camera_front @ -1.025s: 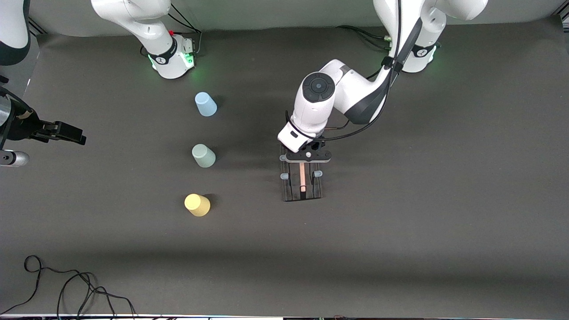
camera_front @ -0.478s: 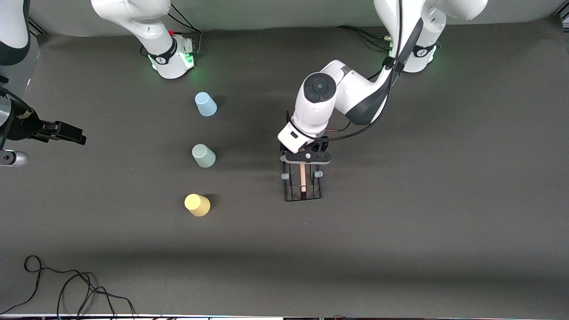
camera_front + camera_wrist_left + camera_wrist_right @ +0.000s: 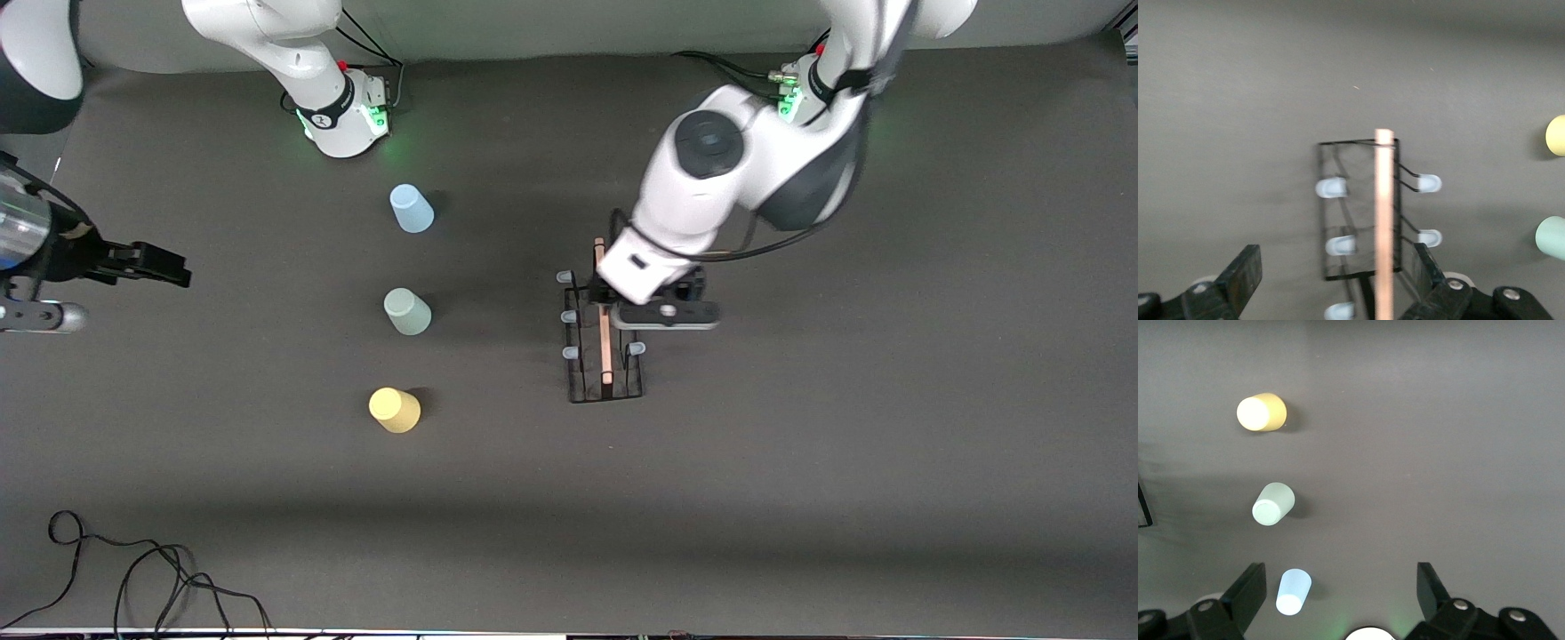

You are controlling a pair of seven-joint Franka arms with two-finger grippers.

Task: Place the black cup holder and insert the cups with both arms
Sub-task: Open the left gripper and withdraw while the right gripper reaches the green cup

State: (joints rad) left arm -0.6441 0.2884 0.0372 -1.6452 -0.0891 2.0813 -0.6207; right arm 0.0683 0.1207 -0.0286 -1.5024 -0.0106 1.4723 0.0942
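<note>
The black cup holder stands on the dark mat mid-table, its wooden rod on top and its pale-tipped pegs out to both sides; it also shows in the left wrist view. My left gripper is open and empty, up over the holder's edge toward the left arm's end; in the left wrist view the rod lies between the jaws, untouched. The light blue cup, pale green cup and yellow cup stand in a row toward the right arm's end. My right gripper is open and empty and waits past the cups.
The right wrist view shows the yellow cup, green cup and blue cup from above. A loose black cable lies at the mat's near corner. The arm bases stand along the back edge.
My left gripper has let go of the holder's rod, risen and swung toward the left arm's end. The holder stays standing. My right gripper has shifted slightly.
</note>
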